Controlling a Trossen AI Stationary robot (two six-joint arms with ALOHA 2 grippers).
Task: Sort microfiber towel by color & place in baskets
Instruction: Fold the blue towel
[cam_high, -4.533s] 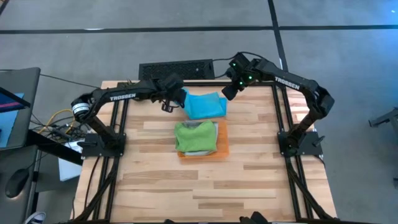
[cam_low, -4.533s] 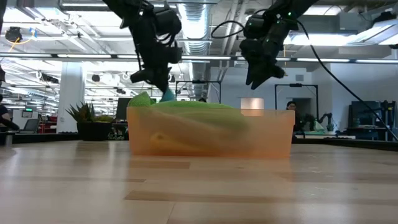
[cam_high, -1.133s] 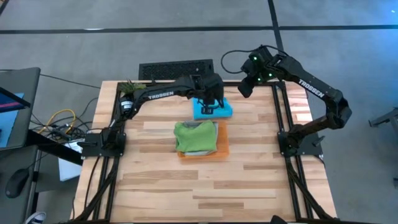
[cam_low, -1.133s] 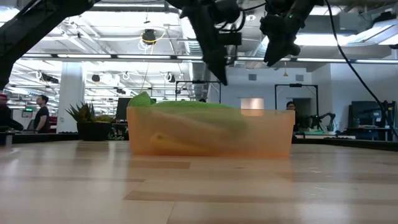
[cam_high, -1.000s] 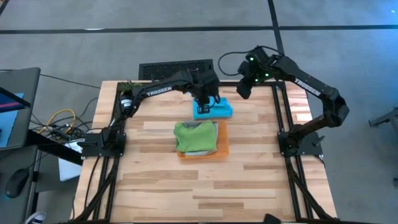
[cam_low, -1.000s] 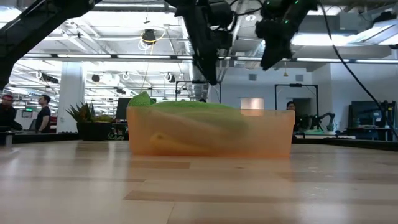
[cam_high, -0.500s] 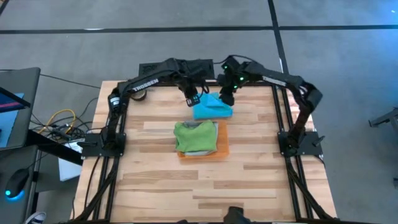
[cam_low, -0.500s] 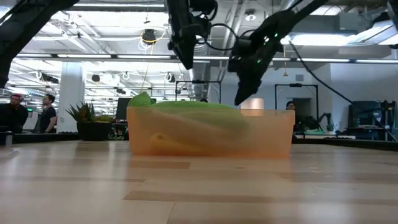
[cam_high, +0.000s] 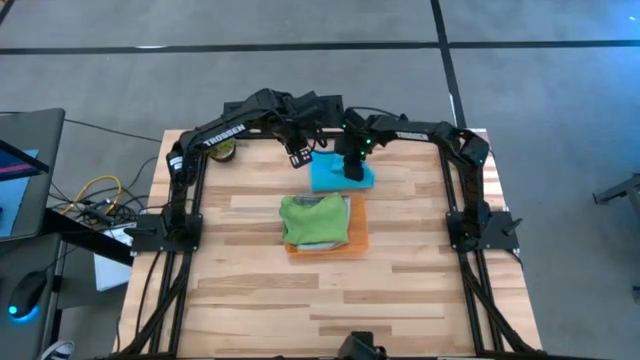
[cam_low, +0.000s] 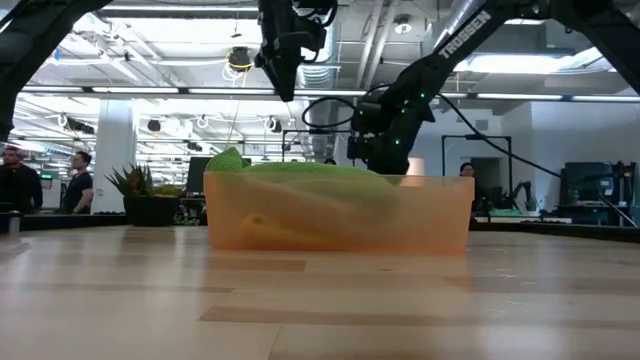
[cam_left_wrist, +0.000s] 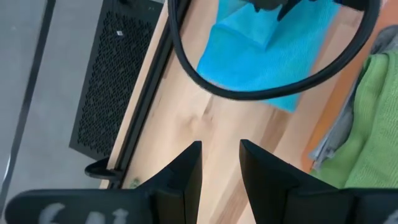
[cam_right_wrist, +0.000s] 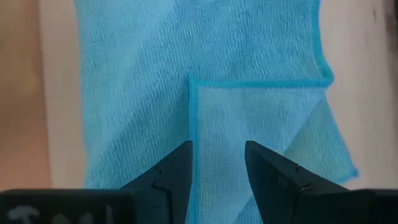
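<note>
Fuzzy cloth towel (cam_right_wrist: 205, 81), wooden table (cam_high: 400, 290)

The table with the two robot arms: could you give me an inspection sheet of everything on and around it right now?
Surface: wooden table, bare planks toward the near end.
Job's things: green towel piled in the orange tray at mid-table; blue towel folded flat on the wood just beyond the tray.
Clutter: small potted plant at the far left corner.
Grippers: right gripper open, poised directly over the blue towel; left gripper open, raised beside the towel's left edge, holding nothing.
Cables: black cable looping from the right arm; yellow wires on the floor at left.
Surroundings: black perforated box behind the table; people standing far off in the room.
</note>
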